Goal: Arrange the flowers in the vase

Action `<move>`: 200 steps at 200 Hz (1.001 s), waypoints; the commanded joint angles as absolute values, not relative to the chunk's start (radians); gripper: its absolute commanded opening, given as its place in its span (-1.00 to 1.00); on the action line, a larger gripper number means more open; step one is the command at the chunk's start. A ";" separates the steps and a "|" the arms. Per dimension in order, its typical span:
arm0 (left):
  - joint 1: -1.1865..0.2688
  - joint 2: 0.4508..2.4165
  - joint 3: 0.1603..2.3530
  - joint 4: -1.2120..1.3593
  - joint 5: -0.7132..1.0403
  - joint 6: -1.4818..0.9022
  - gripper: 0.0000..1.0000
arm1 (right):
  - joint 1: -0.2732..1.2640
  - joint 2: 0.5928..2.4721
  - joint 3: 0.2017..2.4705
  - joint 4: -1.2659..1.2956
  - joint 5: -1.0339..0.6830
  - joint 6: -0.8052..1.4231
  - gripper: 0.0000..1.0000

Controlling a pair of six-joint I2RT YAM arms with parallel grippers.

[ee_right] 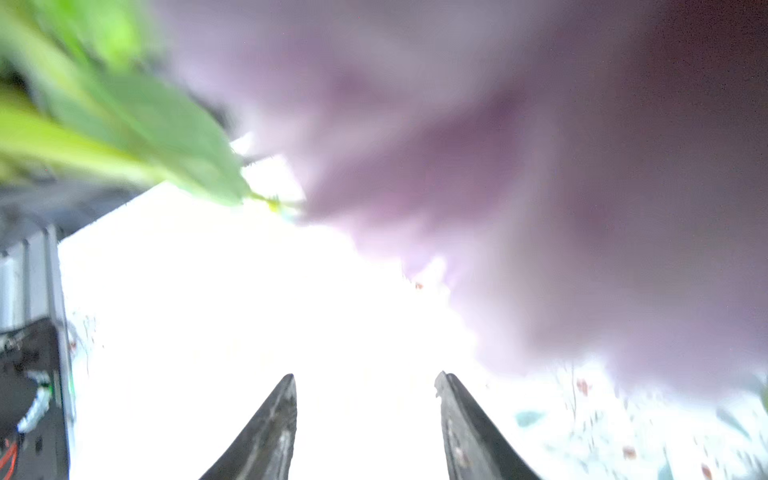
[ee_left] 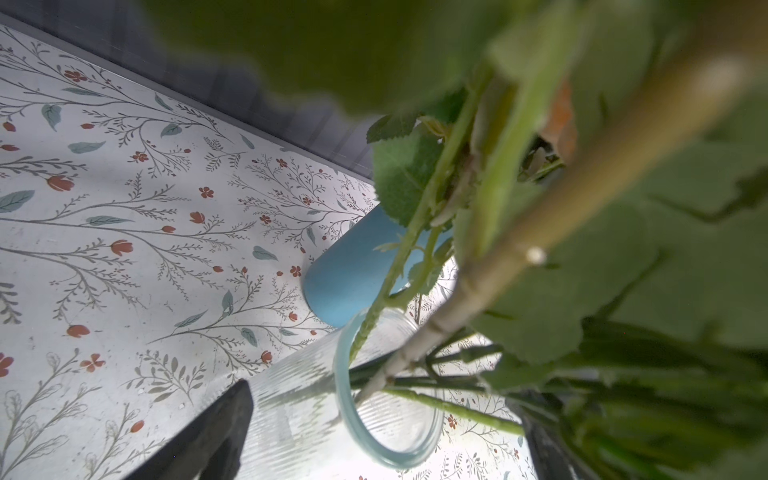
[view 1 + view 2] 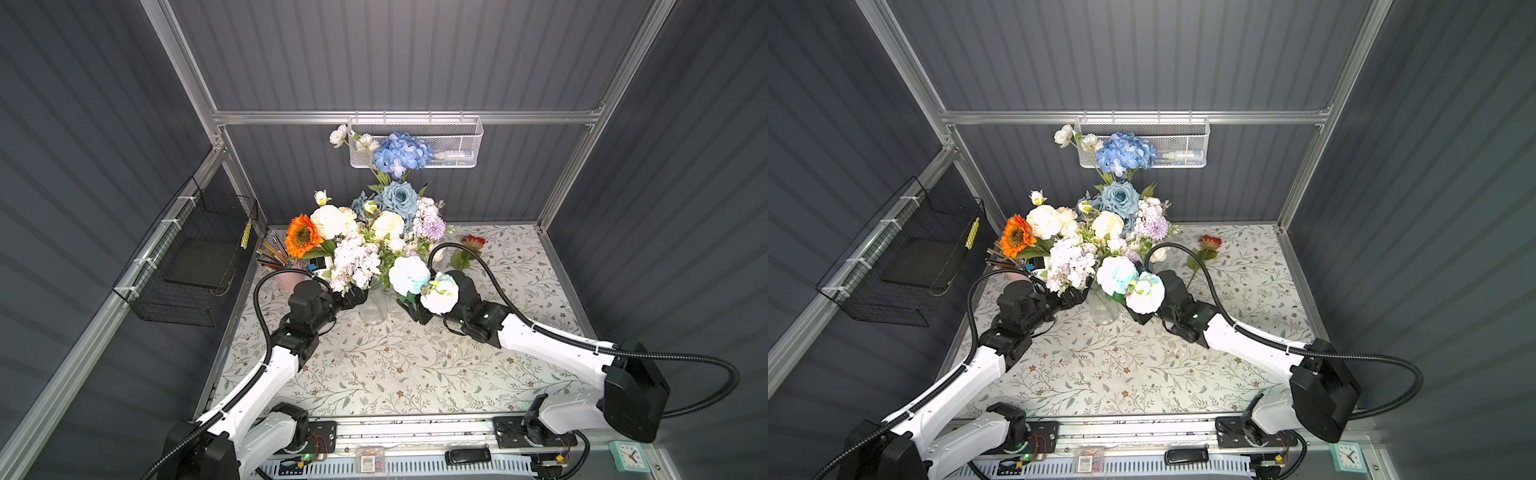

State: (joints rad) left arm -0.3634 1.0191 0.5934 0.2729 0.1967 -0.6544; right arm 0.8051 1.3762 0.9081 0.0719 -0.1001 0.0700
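The left claw is spread as wide as it goes. The glass vase stands between its two fingers. They do not squeeze it. The right claw is about half open and holds nothing. Only the bright table shows between its tips. It sits high on the other side of the vase, under a pale blue flower and a white flower. Most of the flowers stand in the vase in one big bunch, with their stems down in the glass. One red flower lies alone on the table cloth, near the back wall.
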 commanded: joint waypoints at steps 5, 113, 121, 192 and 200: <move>-0.362 1.021 0.619 0.282 0.178 -0.630 1.00 | 0.796 1.351 0.882 -0.035 -0.089 0.083 0.15; -0.362 1.002 0.629 0.242 0.161 -0.634 0.99 | 0.759 1.143 0.650 0.289 -0.240 0.073 0.18; -0.362 1.002 0.628 0.242 0.163 -0.634 0.99 | 0.761 1.127 0.614 0.375 -0.253 0.085 0.17; -0.362 1.007 0.626 0.249 0.171 -0.631 1.00 | 0.858 1.203 0.611 0.912 -0.241 0.079 0.05; -0.362 1.009 0.626 0.250 0.171 -0.629 1.00 | 0.873 1.229 0.627 0.949 -0.241 0.074 0.02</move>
State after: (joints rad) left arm -0.3634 1.0183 0.5945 0.2470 0.1749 -0.6479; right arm 0.8326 1.1545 0.5865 0.7040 -0.2253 0.0845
